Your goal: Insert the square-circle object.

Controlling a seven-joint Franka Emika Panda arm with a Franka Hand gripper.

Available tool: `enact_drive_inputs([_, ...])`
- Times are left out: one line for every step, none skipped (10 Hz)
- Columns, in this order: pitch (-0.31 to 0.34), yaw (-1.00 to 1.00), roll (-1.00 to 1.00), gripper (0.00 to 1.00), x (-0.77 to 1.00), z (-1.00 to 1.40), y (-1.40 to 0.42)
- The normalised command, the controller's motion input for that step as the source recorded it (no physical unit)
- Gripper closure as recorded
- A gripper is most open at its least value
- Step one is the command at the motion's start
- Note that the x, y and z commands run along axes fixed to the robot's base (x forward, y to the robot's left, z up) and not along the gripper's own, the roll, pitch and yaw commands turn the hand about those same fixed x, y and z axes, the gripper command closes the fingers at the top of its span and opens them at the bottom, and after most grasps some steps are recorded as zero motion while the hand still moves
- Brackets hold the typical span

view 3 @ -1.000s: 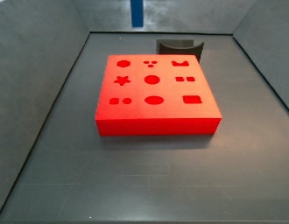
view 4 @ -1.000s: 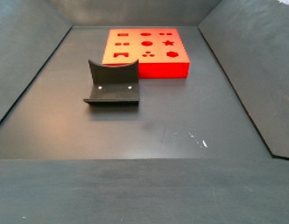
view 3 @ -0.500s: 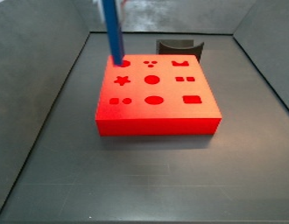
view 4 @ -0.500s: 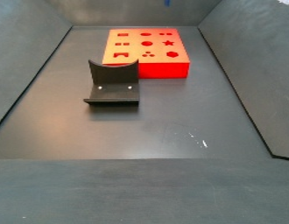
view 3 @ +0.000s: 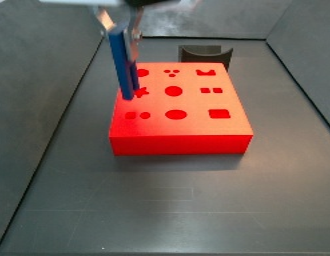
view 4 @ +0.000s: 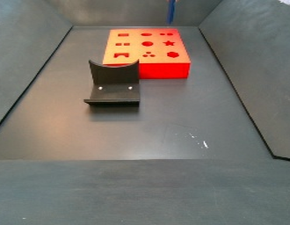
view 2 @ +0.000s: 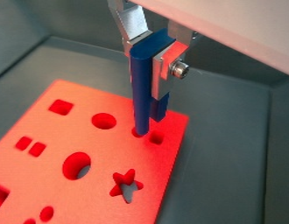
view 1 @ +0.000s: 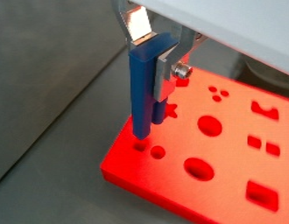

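My gripper point(view 3: 114, 24) is shut on the square-circle object point(view 3: 122, 65), a long blue two-bar peg held upright. In both wrist views the silver fingers point(view 1: 171, 66) point(view 2: 172, 63) clamp its upper end. The peg point(view 1: 144, 87) point(view 2: 144, 83) hangs over the flat red block point(view 3: 195, 125), near one corner. Its lower end is at a pair of small holes, one square and one round point(view 1: 158, 153) point(view 2: 158, 138). I cannot tell whether the tip has entered them. In a side view only a sliver of the peg point(view 4: 172, 10) shows above the red block point(view 4: 145, 66).
The red block has several other shaped holes, including a star point(view 2: 126, 182) and a large circle point(view 1: 210, 125). The fixture point(view 4: 112, 83) stands on the dark floor beside the block, also seen behind it point(view 3: 205, 52). Sloping grey walls point(view 3: 48, 120) enclose the floor.
The gripper with the blue peg has come in from the far edge, moved along the block's left side toward its near corner, and come lower.
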Motion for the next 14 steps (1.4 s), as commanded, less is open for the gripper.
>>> enact_drive_inputs([0.167,-0.94,0.05,1.0,-0.07,-0.31,0.0])
enact_drive_inputs([0.219,-0.9,0.05,1.0,-0.07,-0.26,0.0])
enact_drive_inputs([0.157,-0.92,0.07,1.0,-0.03,-0.24,0.0])
enact_drive_inputs([0.076,-0.97,0.06,1.0,0.0,-0.2,0.0])
enact_drive_inputs([0.0,-0.95,0.0,1.0,0.09,-0.11,0.0])
enact_drive_inputs([0.0,-0.94,0.0,1.0,0.11,-0.05,0.0])
enact_drive_inputs([0.0,-0.94,0.0,1.0,0.12,0.0,0.0])
enact_drive_inputs([0.0,-0.93,0.0,1.0,0.13,0.0,0.0])
enact_drive_inputs([0.0,-0.93,0.0,1.0,0.14,0.0,0.0])
enact_drive_inputs([-0.01,-0.9,0.0,1.0,0.18,0.0,0.0])
enact_drive_inputs([-0.027,-0.88,0.0,1.0,0.21,-0.01,0.0])
enact_drive_inputs([-0.024,-0.87,0.0,1.0,0.21,-0.03,0.0])
enact_drive_inputs([-0.01,-0.88,0.0,1.0,0.19,-0.07,-0.01])
enact_drive_inputs([0.0,-0.88,0.0,1.0,0.19,-0.09,-0.01])
